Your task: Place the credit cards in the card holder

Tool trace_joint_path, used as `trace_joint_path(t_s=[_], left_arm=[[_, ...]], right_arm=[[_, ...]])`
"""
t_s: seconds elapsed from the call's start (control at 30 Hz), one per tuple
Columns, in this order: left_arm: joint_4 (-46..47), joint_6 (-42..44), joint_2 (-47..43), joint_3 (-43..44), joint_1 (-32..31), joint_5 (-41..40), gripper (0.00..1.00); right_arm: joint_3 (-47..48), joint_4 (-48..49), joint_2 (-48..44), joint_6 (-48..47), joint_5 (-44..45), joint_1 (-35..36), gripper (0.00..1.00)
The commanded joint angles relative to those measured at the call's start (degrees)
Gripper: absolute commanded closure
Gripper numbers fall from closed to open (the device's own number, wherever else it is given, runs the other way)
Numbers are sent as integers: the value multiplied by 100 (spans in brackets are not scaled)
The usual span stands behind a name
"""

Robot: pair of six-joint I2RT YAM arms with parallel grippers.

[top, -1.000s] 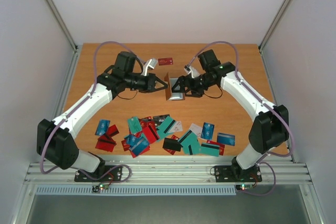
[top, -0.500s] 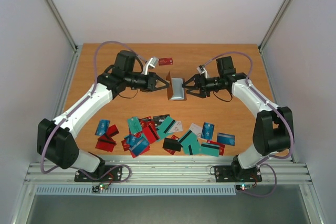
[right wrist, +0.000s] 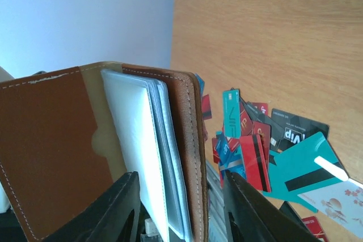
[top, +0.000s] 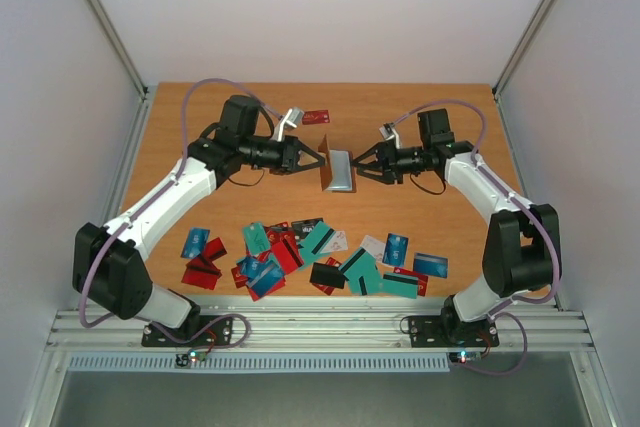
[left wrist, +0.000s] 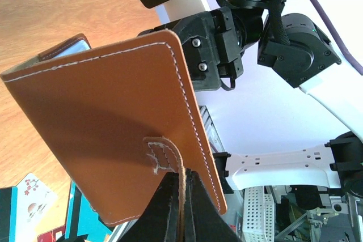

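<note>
The card holder (left wrist: pixel 113 123) is pinched by its tab (left wrist: pixel 164 154) in the closed left hand (left wrist: pixel 180 182); the facing right hand (right wrist: pixel 181 184) is half-open astride its sleeves (right wrist: pixel 136 151). One black card (right wrist: pixel 292 134) is marked "Vip".

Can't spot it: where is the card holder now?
Top view: the card holder is mid-table between the left gripper, clamped on its tab, and the right gripper, beyond the credit cards.
</note>
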Motion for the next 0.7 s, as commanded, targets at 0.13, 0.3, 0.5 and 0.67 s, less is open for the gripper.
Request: trace_joint_path(t_s=[0.13, 0.3, 0.5, 0.67], left_arm=[[594, -177, 3, 68, 22, 244, 100], [755, -292, 8, 37, 22, 268, 100], [1014, -501, 42, -3, 22, 326, 100], [1140, -602, 66, -20, 22, 365, 100]], right_arm=[[-159, 54, -88, -217, -321, -46, 66], [-226, 139, -47, -173, -427, -40, 68], [-414, 790, -42, 349, -773, -46, 69], [-571, 1486, -85, 868, -1024, -44, 74]])
